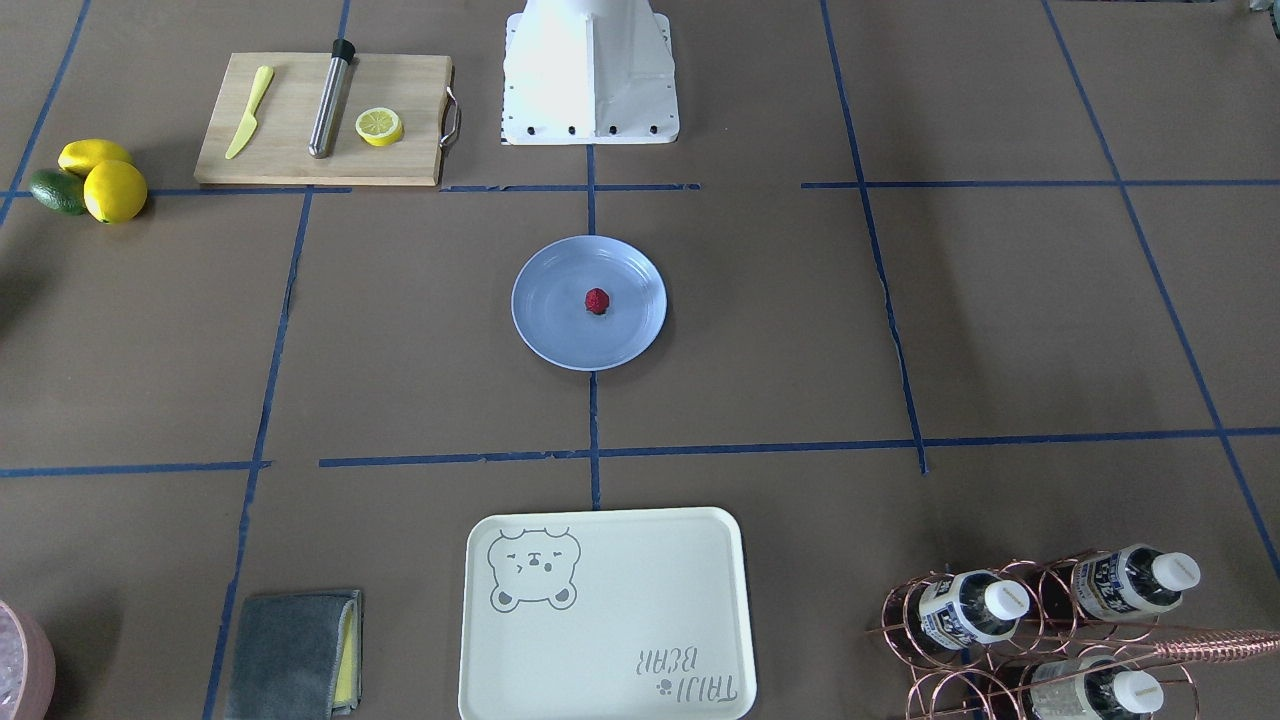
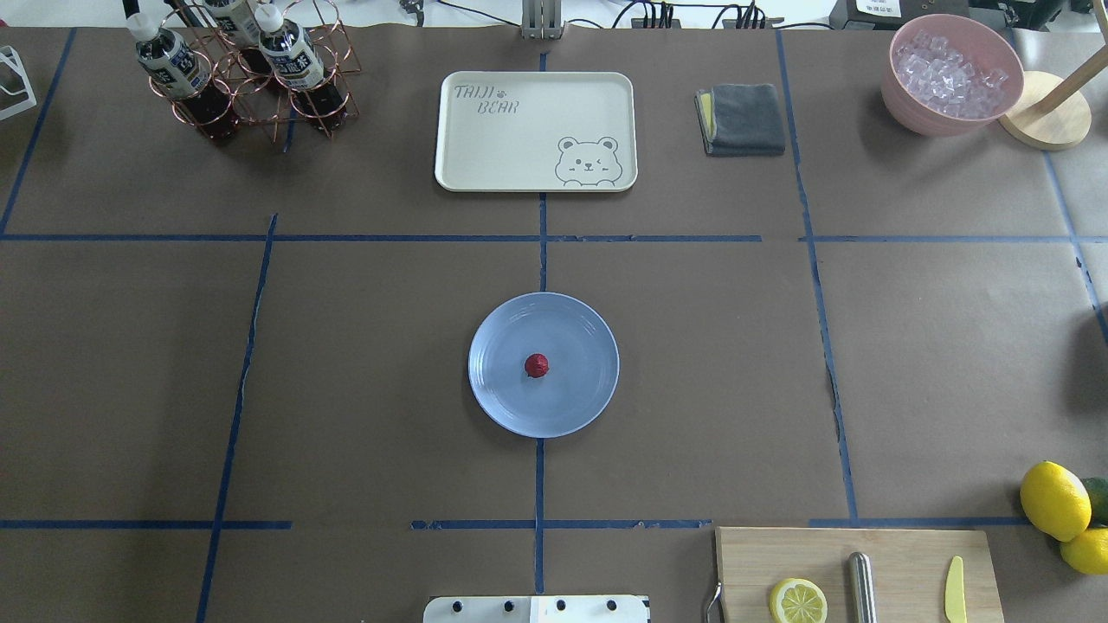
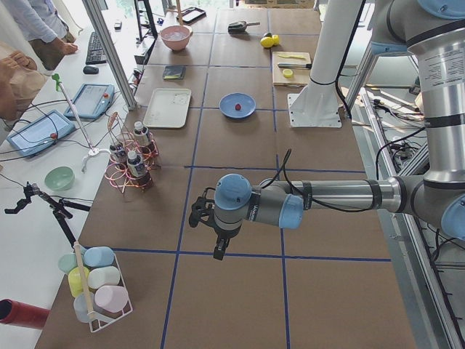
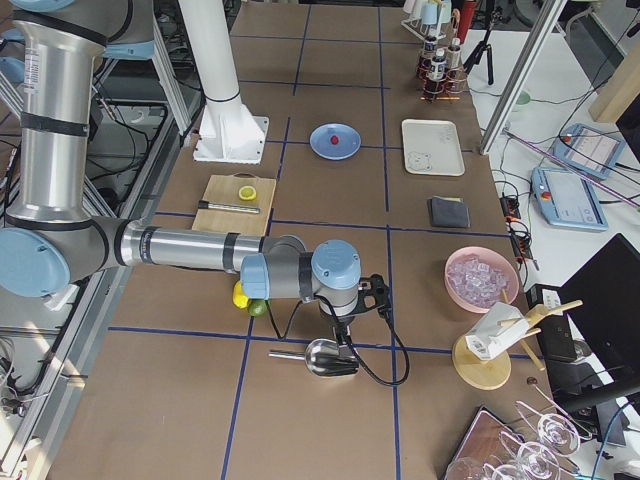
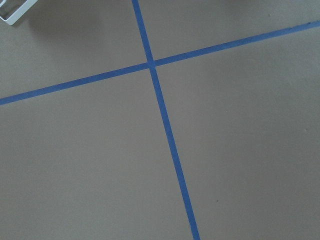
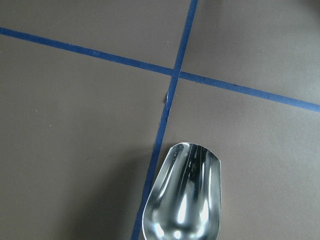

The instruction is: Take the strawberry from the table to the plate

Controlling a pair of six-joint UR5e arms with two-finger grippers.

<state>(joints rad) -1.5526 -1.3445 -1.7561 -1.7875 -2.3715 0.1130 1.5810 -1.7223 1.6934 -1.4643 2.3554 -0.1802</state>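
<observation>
From here I see the strawberry point(image 2: 537, 365) lying near the middle of the plate point(image 2: 493, 363), which sits on a blue tape line at the centre of the table point(image 2: 346, 389). Nothing is touching the berry.

Neither arm shows in the overhead or front views. In the side views, the left arm point(image 3: 320, 196) reaches out high over bare table, well apart from the plate, with its tool pointing down. Its wrist camera shows only a tape crossing, so I cannot tell how its jaws stand.

The right arm point(image 4: 190, 248) is stretched out at the other end of the table, its tool hanging well above a metal scoop point(image 6: 185, 200) that lies beside a tape line. I cannot tell how those jaws stand either.
</observation>
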